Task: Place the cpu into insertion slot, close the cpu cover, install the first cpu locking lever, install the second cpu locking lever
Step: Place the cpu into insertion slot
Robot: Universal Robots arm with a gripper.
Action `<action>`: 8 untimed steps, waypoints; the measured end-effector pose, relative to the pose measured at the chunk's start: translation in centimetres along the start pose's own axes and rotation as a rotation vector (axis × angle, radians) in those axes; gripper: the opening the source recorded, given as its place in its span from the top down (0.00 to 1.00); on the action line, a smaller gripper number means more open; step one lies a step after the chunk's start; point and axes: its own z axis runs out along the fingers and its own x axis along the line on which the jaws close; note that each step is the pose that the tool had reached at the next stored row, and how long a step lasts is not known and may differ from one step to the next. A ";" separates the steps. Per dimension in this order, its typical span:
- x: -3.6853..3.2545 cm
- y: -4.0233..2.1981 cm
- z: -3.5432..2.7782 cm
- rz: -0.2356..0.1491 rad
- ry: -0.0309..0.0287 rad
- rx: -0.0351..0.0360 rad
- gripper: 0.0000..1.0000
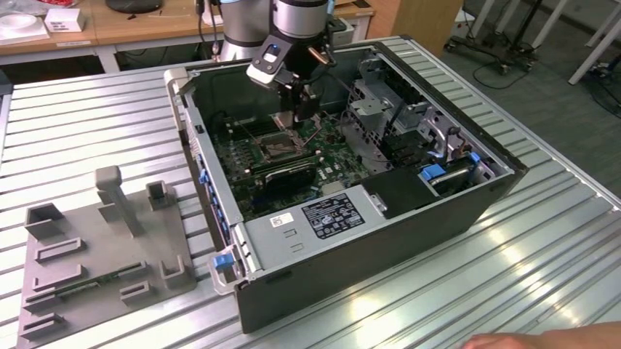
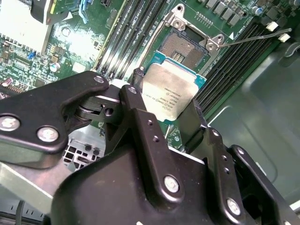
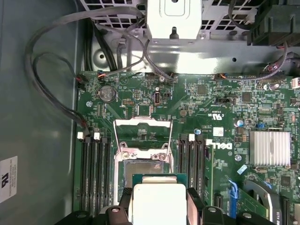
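Note:
My gripper [image 2: 166,101] is shut on the cpu [image 2: 171,89], a small square chip with a silvery top and a green edge, held by two opposite sides. In the first wrist view the cpu [image 3: 159,199] hangs just short of the insertion slot [image 3: 140,168], a dark square socket on the green board. The cpu cover [image 3: 140,123] stands flipped open on the far side of the socket. A thin locking lever [image 2: 253,38] is raised beside the insertion slot [image 2: 185,44]. In the exterior view the gripper [image 1: 299,120] hovers above the insertion slot [image 1: 276,147] inside the open computer case.
Memory slots [image 3: 96,173] flank the socket on both sides. Grey cables [image 3: 51,89] loop along the case wall. A finned heatsink [image 3: 269,147] sits on the board. A grey fixture [image 1: 97,247] lies on the slatted table at the exterior view's left. A person's hand [image 1: 543,340] shows at the lower edge.

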 end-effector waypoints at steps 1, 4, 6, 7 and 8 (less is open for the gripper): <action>0.00 -0.01 0.15 0.000 0.0000 0.0000 0.46; -0.02 -0.02 0.58 0.000 0.0000 0.0000 0.46; -0.03 -0.03 0.87 0.000 0.0000 0.0000 0.46; -0.03 -0.03 1.01 0.000 0.0000 0.0000 0.46; -0.03 -0.03 1.12 0.000 0.0000 0.0000 0.46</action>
